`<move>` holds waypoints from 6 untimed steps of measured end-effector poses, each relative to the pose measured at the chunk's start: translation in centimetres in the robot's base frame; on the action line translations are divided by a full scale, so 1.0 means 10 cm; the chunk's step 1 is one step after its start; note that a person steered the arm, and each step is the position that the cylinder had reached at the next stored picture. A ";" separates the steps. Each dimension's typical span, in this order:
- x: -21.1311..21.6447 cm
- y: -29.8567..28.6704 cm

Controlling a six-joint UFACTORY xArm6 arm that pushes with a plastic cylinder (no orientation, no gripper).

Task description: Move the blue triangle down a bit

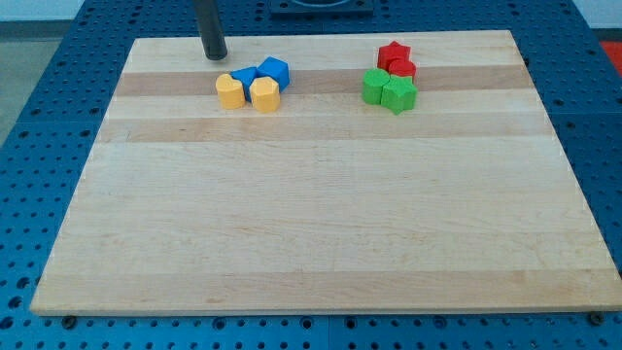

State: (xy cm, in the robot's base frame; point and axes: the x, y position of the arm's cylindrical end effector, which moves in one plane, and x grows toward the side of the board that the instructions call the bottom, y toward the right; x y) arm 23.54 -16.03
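my tip [214,55] just up-left of blue triangle [245,75], apart from it, bare rod holding nothing, blue cube [275,70] touching triangle's right, two yellow blocks [248,92] below it

no readable text, labels, brands, numbers or signs anywhere in the view; blocks and board unmarked

A pale wooden board [321,233] is set on a blue perforated base [58,87]. At the far left, two yellow blocks [229,90] [264,94] are placed side by side, with a blue cube [275,70] just behind them. Just right of centre, a red star [394,53] and a second red block [402,69] are stacked closely behind two green blocks [374,86] [398,95].
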 end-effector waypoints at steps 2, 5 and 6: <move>0.40 0.41; 1.09 0.49; 1.13 0.49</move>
